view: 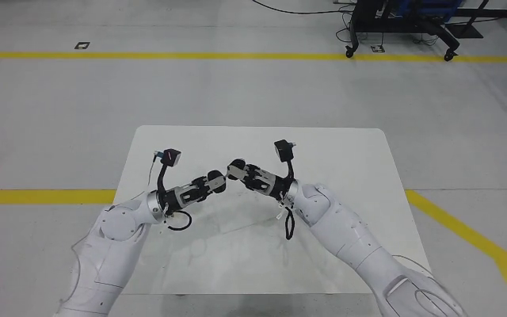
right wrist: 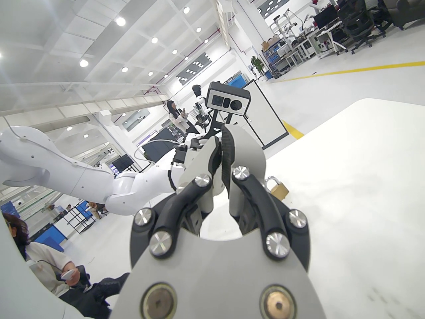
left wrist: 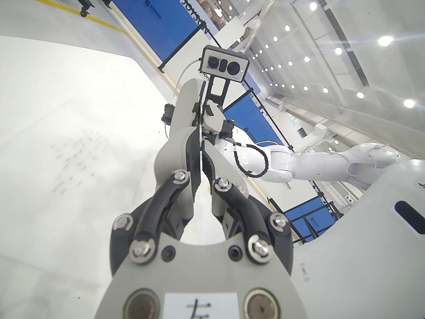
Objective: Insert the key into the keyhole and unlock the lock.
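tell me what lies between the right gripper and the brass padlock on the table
Nothing but bare white table, seen in the right wrist view, lies between the right gripper and the small brass padlock.

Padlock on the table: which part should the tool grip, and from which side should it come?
Probably the padlock by its brass body, from above: the body is broader than the thin shackle, and it rests on the table, so the upper side is free.
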`<state>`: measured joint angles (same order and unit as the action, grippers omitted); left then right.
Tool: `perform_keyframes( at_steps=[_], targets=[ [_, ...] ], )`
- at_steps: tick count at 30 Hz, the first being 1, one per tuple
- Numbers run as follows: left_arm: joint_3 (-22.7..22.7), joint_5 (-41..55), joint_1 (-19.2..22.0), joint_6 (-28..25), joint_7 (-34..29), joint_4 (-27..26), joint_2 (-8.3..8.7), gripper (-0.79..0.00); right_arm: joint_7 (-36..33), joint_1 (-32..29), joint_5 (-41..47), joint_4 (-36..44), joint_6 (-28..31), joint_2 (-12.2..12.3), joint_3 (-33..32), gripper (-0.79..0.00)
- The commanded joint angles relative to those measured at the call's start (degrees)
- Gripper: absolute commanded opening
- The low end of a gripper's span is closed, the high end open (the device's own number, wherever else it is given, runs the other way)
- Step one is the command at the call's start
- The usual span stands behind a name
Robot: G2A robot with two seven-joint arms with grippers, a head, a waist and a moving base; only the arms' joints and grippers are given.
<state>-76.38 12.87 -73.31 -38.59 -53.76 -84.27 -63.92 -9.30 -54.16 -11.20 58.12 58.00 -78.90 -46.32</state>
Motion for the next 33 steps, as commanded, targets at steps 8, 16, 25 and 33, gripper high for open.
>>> perform_keyframes(
  at_steps=[8, 16, 25, 33],
  targets=[
    [-0.1, -0.4, 0.1, 0.6, 2.5, 0.2, 0.22, -0.785, -0.6, -0.6, -0.4, 0.5, 0.0, -0.1, -0.4, -0.785],
    [0.0, 0.7, 0.1, 0.6, 2.6, 0.2, 0.47, -0.785, -2.8, -0.6, 0.8, 0.3, 0.0, -0.2, -0.2, -0.785],
    [0.4, 1.3, 0.3, 0.2, 1.9, 0.2, 0.76, -0.671, -4.1, -0.8, 2.1, 0.7, 0.0, -0.2, -0.5, -0.785],
    [0.6, 1.8, 0.3, -0.1, 2.0, 0.4, 0.99, -0.619, -4.8, -1.1, 2.4, 1.1, 0.0, -0.2, -0.7, -0.785]
  ],
)
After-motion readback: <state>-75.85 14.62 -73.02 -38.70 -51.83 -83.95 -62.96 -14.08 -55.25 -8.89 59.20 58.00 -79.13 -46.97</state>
